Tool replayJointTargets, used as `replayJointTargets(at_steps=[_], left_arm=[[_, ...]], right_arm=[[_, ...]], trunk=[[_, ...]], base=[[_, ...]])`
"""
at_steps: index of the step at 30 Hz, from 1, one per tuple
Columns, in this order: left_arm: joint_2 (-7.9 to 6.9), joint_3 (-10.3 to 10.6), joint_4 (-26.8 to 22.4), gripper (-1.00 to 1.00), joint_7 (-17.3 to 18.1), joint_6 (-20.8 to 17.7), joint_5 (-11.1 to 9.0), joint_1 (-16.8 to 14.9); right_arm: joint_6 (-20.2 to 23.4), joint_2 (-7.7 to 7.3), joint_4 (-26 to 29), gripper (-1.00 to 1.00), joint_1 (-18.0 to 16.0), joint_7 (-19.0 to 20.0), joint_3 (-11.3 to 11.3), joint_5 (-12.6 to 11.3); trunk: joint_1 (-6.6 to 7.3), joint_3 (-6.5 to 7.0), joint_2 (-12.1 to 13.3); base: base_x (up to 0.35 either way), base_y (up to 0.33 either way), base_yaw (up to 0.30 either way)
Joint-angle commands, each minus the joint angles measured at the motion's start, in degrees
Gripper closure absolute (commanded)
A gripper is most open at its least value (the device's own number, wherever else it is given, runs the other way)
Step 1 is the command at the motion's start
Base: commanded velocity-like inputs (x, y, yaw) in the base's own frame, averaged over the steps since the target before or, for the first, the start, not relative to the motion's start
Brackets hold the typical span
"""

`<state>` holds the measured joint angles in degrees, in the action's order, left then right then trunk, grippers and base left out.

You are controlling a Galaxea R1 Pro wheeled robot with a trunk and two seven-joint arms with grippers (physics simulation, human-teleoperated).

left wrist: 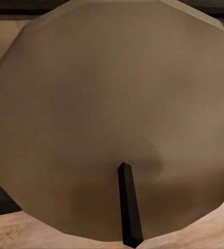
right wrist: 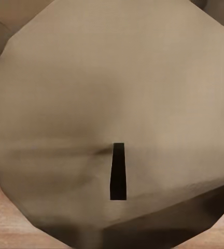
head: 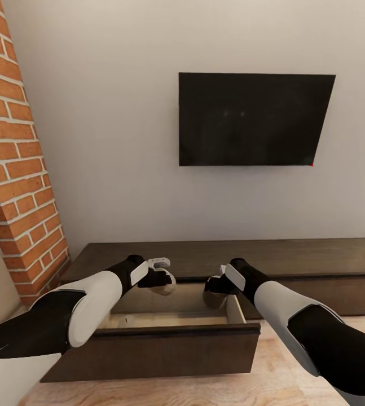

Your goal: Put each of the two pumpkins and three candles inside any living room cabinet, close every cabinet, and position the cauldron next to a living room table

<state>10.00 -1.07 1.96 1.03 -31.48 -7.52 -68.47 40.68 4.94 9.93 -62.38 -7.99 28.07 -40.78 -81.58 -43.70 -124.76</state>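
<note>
Two candles are up over the open drawer of the cabinet, one in each gripper. On the left, the left gripper looks closed on a tan candle, its pale top and dark wick pressed close to the left wrist camera. To the right, the right gripper appears closed on a second candle with its own wick; the fingers themselves are hidden, so how tightly either holds I cannot tell. To do this step well, I would lower each candle down inside the drawer walls before letting go, and set them apart so they stay upright. The visible strip of drawer floor looks bare but for a small pale object at the left, though the front wall hides much of it.
</note>
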Motion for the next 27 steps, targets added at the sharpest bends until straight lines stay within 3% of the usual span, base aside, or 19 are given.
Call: replayJointTargets(at_steps=[1,5,6,8,11,13,17,27], left_arm=[[0.00,-0.07,0.12,1.00,-0.03,-0.08,-0.39,-0.08],[0.00,-0.10,0.14,1.00,-0.46,-0.08,-0.87,-0.08],[0.00,-0.13,0.15,1.00,-1.67,-0.08,-2.16,-0.08],[0.00,-0.16,0.21,1.00,-5.63,-0.03,-6.73,-0.06],[0.00,-0.16,0.23,1.00,-8.23,0.00,-11.85,-0.06],[0.00,-0.14,0.23,1.00,-9.18,-0.01,-14.01,-0.08],[0.00,-0.08,0.16,1.00,-9.40,-0.37,-14.92,-0.07],[0.00,0.06,0.14,1.00,-9.02,-2.52,-14.60,-0.07]], right_arm=[[0.19,-0.01,0.09,1.00,-0.03,-0.45,0.31,-0.61],[0.19,0.02,0.09,1.00,-0.02,-0.20,0.46,-0.56],[0.19,0.04,0.09,1.00,-0.02,0.36,1.01,-0.56],[0.19,0.00,0.09,1.00,-0.02,1.62,3.86,-0.60],[0.14,-0.01,0.09,1.00,0.05,2.56,7.23,-0.65],[0.02,-0.01,0.09,1.00,0.12,2.94,8.67,-0.69],[-1.44,0.05,0.09,1.00,0.29,3.14,9.39,-0.70],[-1.88,0.25,0.09,1.00,0.42,3.15,9.45,-0.70]], trunk=[[0.01,-0.06,-0.03],[0.01,-0.06,-0.03],[0.01,-0.06,-0.03],[0.01,-0.06,-0.03],[0.01,-0.06,-0.03],[-0.21,-0.24,-0.43],[-1.09,-0.96,-2.04],[-3.29,-2.76,-6.05]], base=[[0.009,-0.004,0.000],[0.003,-0.001,0.000],[0.000,0.000,0.000],[0.000,0.000,0.000],[0.000,0.000,0.000],[0.000,0.000,0.000],[0.000,0.000,0.000],[0.000,0.000,0.000]])
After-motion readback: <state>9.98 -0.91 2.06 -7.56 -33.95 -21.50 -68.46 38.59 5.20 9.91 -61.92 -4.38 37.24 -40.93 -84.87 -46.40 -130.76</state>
